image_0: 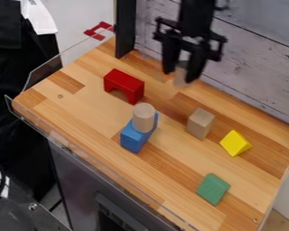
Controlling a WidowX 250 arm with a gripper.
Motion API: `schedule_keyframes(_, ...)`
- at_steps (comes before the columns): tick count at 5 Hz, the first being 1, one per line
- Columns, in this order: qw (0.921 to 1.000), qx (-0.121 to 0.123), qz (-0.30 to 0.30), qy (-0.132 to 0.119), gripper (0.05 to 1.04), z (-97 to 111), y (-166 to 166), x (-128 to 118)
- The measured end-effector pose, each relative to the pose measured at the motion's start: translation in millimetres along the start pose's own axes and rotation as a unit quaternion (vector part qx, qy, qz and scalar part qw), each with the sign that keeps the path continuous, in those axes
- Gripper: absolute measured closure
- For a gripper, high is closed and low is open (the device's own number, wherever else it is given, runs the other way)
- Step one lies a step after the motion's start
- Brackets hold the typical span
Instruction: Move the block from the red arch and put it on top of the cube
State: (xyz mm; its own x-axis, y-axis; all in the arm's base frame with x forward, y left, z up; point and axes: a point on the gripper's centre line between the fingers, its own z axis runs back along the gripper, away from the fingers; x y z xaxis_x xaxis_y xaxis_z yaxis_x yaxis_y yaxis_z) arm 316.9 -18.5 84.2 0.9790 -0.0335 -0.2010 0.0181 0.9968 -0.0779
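My gripper [182, 71] hangs over the back of the table, near the wall, shut on a small pale wooden block [180, 76] that shows between its fingers. The red arch [124, 85] stands to the lower left of the gripper, with nothing on top of it. Below and slightly right of the gripper, a natural wood block [200, 123], the most cube-like one on the table, stands with a bare top.
A pale wooden cylinder [144, 117] stands on a blue block [136, 137] in front of the arch. A yellow triangular block [235, 143] lies at the right, a green block [213, 189] nearer the front. A plank wall [255, 67] bounds the back; clear guards line the left and front edges.
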Motion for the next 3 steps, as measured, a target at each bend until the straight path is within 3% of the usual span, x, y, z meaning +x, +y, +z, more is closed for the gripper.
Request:
schedule_keyframes(1, 0.9996, 0.003, -0.027, 0.010, 0.573, -5, -26, 7)
schedule_keyframes(2, 0.9995, -0.004, -0.033, 0.004, 0.573, -7, -38, 8)
schedule_keyframes(3, 0.9989, -0.018, -0.036, 0.024, 0.573, -25, -41, 11)
